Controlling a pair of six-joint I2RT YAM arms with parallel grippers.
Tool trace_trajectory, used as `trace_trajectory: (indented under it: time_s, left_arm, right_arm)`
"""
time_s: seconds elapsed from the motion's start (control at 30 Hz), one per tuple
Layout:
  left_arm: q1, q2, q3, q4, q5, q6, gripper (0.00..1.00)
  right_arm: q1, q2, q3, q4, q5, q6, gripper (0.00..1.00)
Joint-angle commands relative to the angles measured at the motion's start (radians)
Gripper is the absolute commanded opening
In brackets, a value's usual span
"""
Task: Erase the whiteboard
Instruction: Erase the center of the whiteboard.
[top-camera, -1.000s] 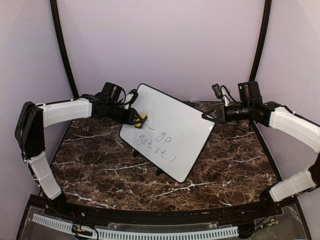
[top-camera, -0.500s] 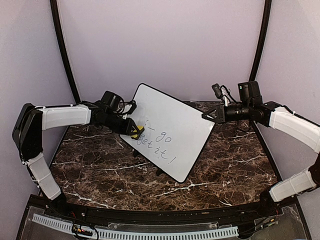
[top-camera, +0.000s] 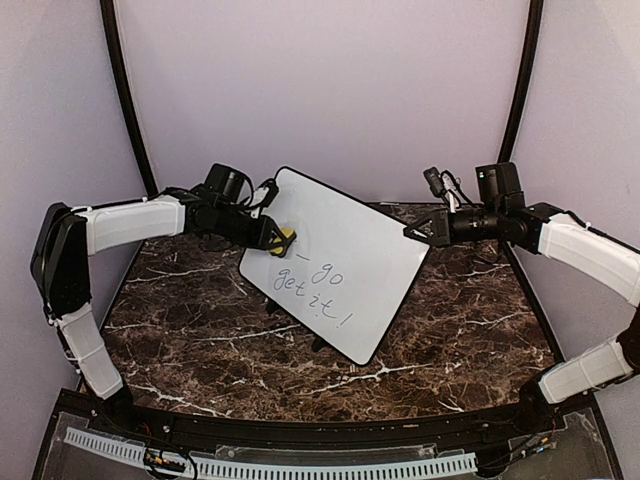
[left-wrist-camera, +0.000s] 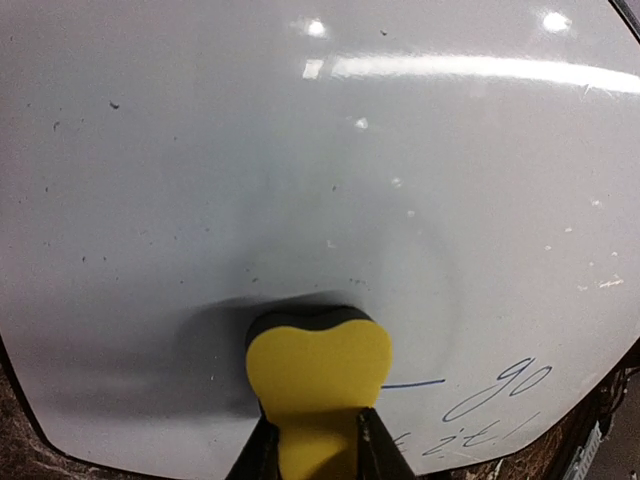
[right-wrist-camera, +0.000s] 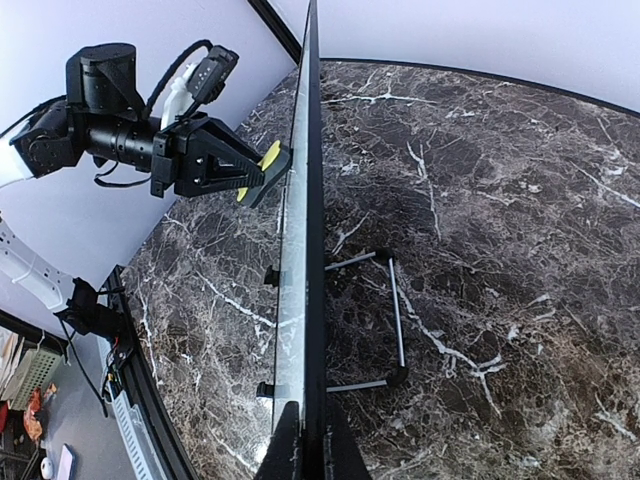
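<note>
The whiteboard stands tilted on the marble table, white with a thin black frame. Blue handwriting fills its lower half; the upper part is wiped. My left gripper is shut on a yellow eraser, pressing it against the board's upper left. The left wrist view shows the eraser squeezed between the fingers, its black face on the board, with a blue stroke just right of it. My right gripper is shut on the board's right edge, seen edge-on between its fingers.
The dark marble table extends in front of and beside the board. A wire stand props the board from behind. Small black feet stick out at its front. Purple walls enclose the back and sides.
My left gripper has wiped the eraser down and left along the board, then come back up and right to where it was a second ago. The right arm has not moved.
</note>
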Motion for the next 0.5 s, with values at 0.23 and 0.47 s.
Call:
trace_trajectory:
  time_s: [0.23, 0.47]
  left_arm:
    - [-0.009, -0.088, -0.182, 0.011, 0.004, -0.011, 0.03]
    - [-0.01, -0.01, -0.048, 0.017, 0.018, -0.004, 0.04]
  right_arm:
    - [0.035, 0.022, 0.013, 0.024, -0.052, -0.114, 0.0]
    - [0.035, 0.015, 0.008, 0.022, -0.048, -0.114, 0.0]
